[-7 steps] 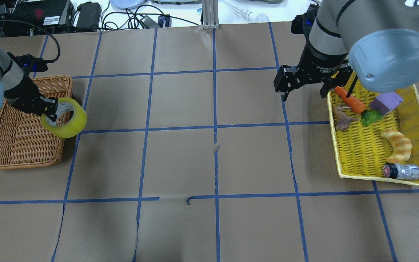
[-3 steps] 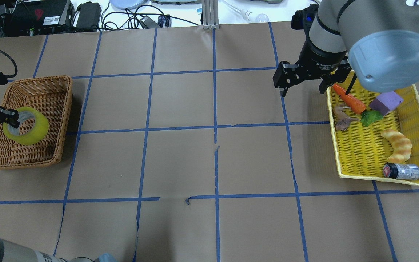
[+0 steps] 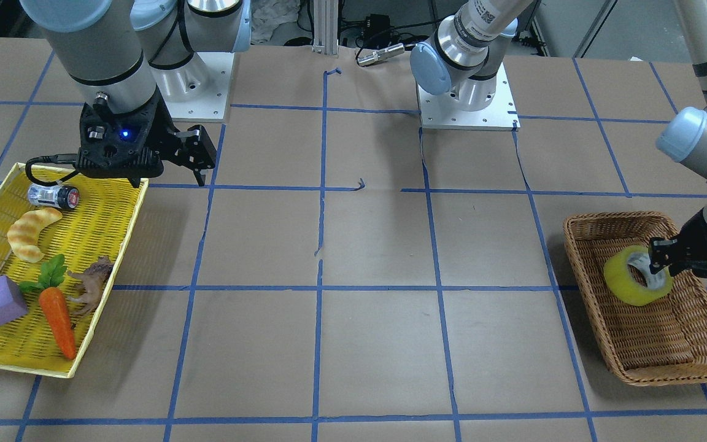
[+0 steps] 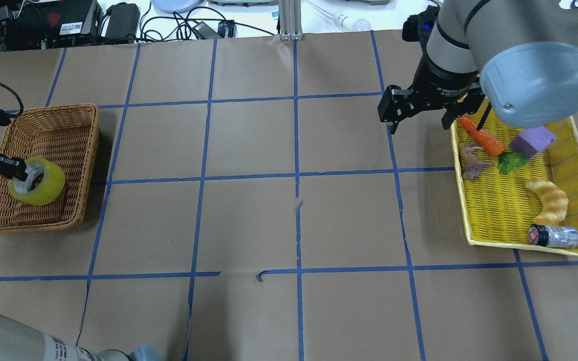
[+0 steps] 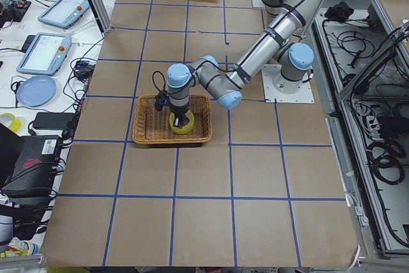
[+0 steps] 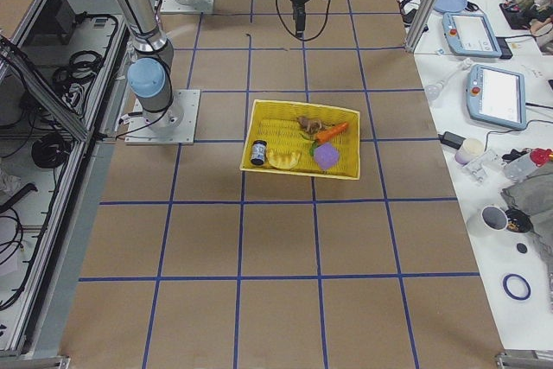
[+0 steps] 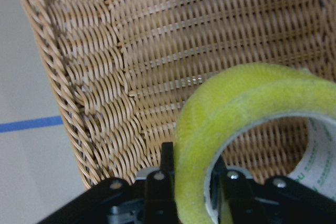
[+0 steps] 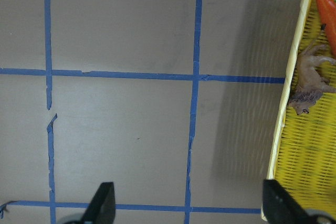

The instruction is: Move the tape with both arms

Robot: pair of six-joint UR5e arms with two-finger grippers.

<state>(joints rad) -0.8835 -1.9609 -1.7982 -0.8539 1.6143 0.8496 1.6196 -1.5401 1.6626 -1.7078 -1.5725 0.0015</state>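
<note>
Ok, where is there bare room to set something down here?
The brown paper between the wicker basket and the yellow tray lies bare. The tray is crowded; over the basket the left tool grips the tape.

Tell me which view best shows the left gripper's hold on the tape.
Left wrist view: the left gripper grips the tape by its wall, one finger inside the core, one outside. Overhead and front-facing show the roll whole in the basket; exterior left shows it small.
</note>
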